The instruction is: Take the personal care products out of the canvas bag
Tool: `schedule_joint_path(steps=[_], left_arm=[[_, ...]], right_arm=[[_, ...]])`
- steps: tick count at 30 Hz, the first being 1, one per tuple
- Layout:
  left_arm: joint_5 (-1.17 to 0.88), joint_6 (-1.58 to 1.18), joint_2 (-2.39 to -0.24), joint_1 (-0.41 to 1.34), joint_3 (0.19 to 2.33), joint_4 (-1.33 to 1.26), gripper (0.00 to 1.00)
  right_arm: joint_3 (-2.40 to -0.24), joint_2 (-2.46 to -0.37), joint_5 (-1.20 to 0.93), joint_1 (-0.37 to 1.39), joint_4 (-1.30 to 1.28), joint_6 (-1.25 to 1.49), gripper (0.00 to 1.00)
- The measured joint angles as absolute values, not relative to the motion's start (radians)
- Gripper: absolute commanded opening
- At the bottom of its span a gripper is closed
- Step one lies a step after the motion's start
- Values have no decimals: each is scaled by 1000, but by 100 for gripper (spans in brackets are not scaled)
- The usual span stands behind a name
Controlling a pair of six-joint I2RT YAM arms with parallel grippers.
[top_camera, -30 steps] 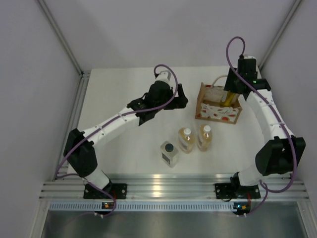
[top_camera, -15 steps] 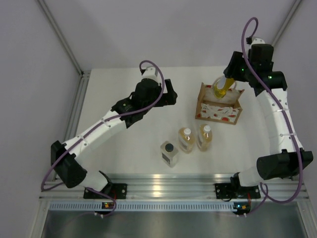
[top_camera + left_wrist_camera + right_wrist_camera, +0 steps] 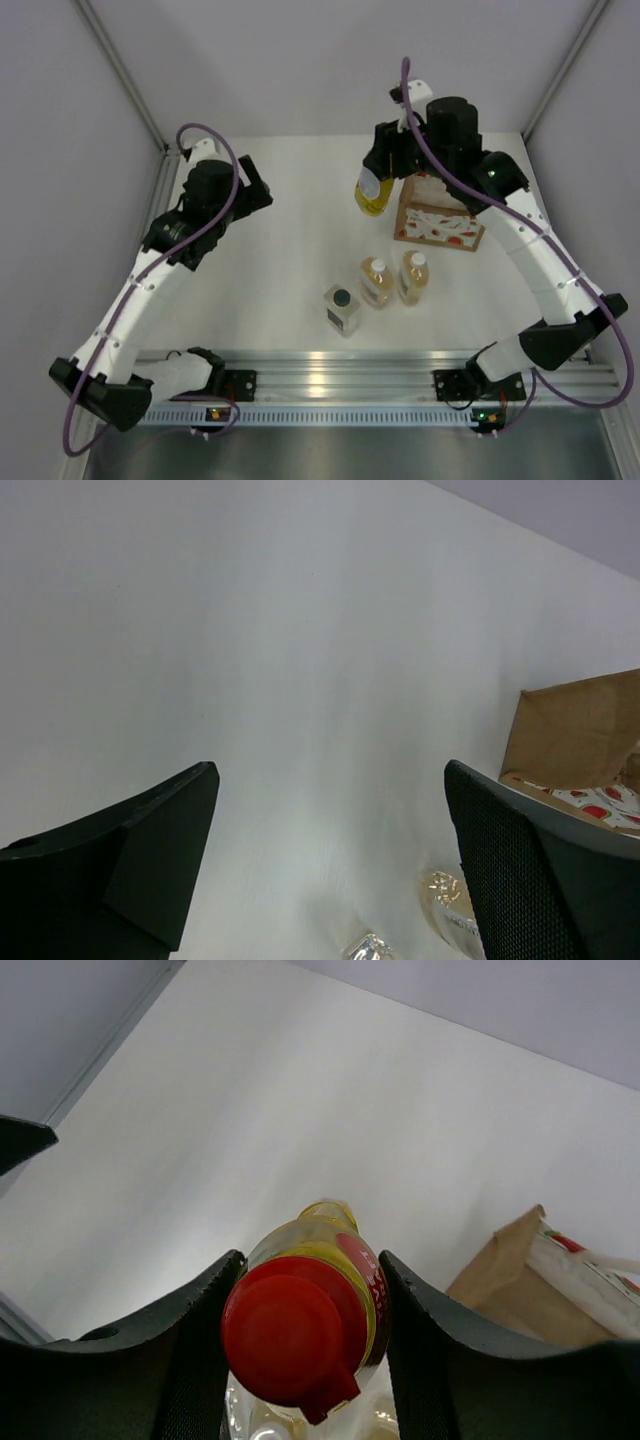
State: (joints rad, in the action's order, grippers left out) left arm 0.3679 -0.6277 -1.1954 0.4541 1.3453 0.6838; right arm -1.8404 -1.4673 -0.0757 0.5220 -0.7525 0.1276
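Bottles standing: three on the table [image 3: 280,260], namely a square clear bottle [image 3: 342,308], a left amber bottle [image 3: 376,281] and a right amber bottle [image 3: 413,276], all nearer the bases than the right gripper [image 3: 310,1260].
Canvas bag [image 3: 437,222]: one, upright, just right of that gripper.
Left arm: stretched out to the far left; the left gripper [image 3: 245,188] has its jaws wide with nothing between them, well apart from the bag.
Right arm: arched high and reaching leftward; its fingers clamp the one yellow bottle [image 3: 372,195] below its red cap, clear of the bag.

Likely a lab cell: plain walls [image 3: 300,60], aluminium rail [image 3: 340,382].
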Motion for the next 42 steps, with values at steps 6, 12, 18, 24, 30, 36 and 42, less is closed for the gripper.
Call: schedule_joint_path(steps=[6, 12, 18, 24, 30, 36, 42], left_arm=[[368, -567, -989, 454, 1288, 726, 99], [365, -494, -878, 454, 1202, 763, 98], [440, -474, -811, 454, 1073, 776, 99], [470, -477, -801, 454, 1026, 789, 98], [473, -477, -801, 454, 1026, 788, 99], [472, -477, -800, 454, 1026, 788, 99], [472, -477, -800, 454, 1025, 788, 99]], right_arm=[[-1693, -1468, -115, 683, -653, -17, 0], [-1636, -1523, -190, 775, -616, -131, 0], [-1508, -1550, -137, 835, -457, -155, 0], [-1381, -1631, -155, 856, -324, -147, 0], [-1336, -1723, -154, 855, -252, -151, 0], [-1291, -1740, -160, 855, -149, -155, 14], [-1282, -1740, -175, 853, -134, -150, 54]])
